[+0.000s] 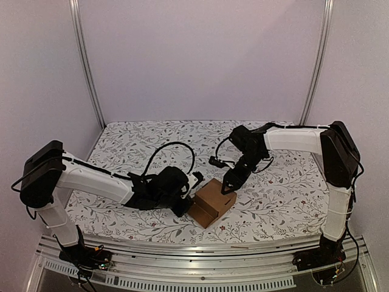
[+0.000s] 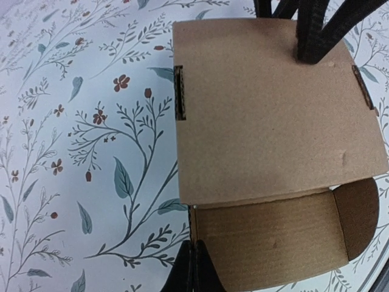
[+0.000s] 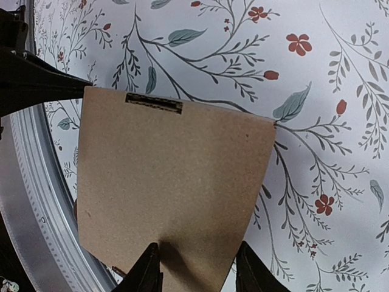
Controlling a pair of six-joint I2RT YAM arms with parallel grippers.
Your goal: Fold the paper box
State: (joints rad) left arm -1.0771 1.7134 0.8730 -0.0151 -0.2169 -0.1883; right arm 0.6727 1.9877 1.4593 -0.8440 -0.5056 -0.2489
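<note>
The left wrist view's bottom edge cuts off the left pincer (image 2: 193, 269) and part of the paper box (image 2: 261, 115)

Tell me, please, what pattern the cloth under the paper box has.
White cloth with teal leafy sprigs and small red flowers, clearest in the left wrist view.
</note>
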